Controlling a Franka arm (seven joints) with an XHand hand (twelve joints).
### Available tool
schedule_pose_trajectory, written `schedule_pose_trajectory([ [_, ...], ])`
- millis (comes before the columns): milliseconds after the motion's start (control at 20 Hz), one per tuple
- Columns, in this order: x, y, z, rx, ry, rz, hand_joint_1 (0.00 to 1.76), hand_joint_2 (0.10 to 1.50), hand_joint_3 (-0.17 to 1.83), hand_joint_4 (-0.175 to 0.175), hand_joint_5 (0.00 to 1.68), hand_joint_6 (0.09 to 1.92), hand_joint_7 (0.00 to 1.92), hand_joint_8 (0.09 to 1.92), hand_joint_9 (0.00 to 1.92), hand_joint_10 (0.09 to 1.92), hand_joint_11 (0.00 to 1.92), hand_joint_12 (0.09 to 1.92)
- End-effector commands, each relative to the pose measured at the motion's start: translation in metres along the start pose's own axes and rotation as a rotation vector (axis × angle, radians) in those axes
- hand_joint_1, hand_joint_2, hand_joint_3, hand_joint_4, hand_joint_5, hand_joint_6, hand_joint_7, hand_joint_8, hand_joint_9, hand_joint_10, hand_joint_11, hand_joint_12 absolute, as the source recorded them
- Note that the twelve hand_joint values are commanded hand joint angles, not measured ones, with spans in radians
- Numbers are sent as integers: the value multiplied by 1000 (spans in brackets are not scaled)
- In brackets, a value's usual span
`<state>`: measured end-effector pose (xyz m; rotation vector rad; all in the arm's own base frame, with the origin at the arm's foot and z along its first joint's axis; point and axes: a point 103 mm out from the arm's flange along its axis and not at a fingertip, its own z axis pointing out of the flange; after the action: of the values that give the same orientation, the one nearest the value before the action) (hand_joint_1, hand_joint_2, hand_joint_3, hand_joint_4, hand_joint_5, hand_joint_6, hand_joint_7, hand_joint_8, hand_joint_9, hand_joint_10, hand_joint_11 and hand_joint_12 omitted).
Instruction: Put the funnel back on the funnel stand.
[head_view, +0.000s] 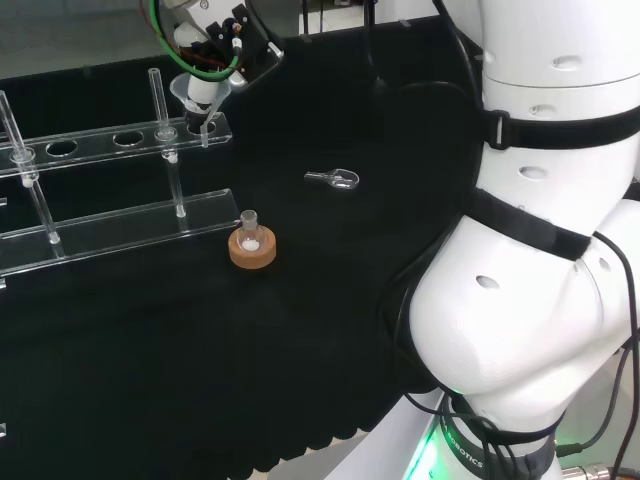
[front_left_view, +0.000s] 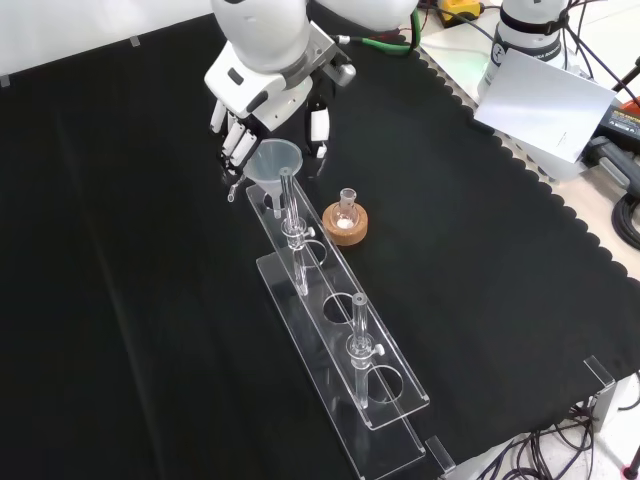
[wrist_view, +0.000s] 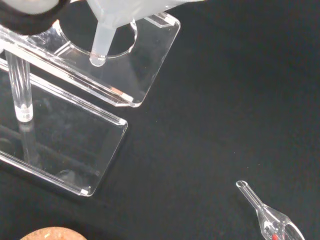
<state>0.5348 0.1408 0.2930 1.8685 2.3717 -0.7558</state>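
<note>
A clear plastic funnel (head_view: 198, 97) (front_left_view: 273, 160) is held between the curled fingers and thumb of the hand (head_view: 215, 45) (front_left_view: 262, 95). It hangs upright over the end hole of the clear acrylic funnel stand (head_view: 100, 142) (front_left_view: 385, 405). In the wrist view the funnel's stem (wrist_view: 102, 42) points down at that hole, and its tip lies over the hole's rim on the stand's upper shelf (wrist_view: 150, 70). I cannot tell whether the tip has entered the hole. The other holes in the shelf hold nothing.
A small flask on a cork ring (head_view: 252, 247) (front_left_view: 346, 222) stands close beside the stand. A small glass piece (head_view: 335, 179) (wrist_view: 270, 220) lies on the cloth further off. Upright clear rods (front_left_view: 290, 205) rise from the stand near the funnel. The arm's white links (head_view: 540, 250) stand at the right of the head view.
</note>
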Motion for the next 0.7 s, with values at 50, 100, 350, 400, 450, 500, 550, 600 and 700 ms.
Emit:
schedule_pose_trajectory([
  [50,3,4,10,17,7,-4,805,742,550,-16,713,683,755,643,1136,257,769,1171],
  [100,3,4,11,18,11,-5,793,740,548,-21,666,686,716,653,1105,259,740,1189],
  [350,4,-2,12,61,37,2,681,722,494,-50,347,388,301,748,690,481,517,1303],
  [400,5,-4,12,71,39,4,662,723,477,-51,323,305,222,743,595,548,470,1333],
  [450,5,-5,11,80,45,2,646,723,462,-52,304,238,161,736,518,600,429,1362],
  [500,6,-7,11,88,46,3,634,724,447,-53,283,180,109,732,450,643,393,1387],
  [550,6,-9,10,93,50,3,623,725,434,-54,267,133,69,731,396,682,366,1404],
  [600,6,-11,10,97,54,3,614,726,420,-54,252,95,38,724,351,714,345,1416],
  [700,6,-15,8,98,54,5,593,721,398,-52,222,87,9,672,289,748,317,1429],
])
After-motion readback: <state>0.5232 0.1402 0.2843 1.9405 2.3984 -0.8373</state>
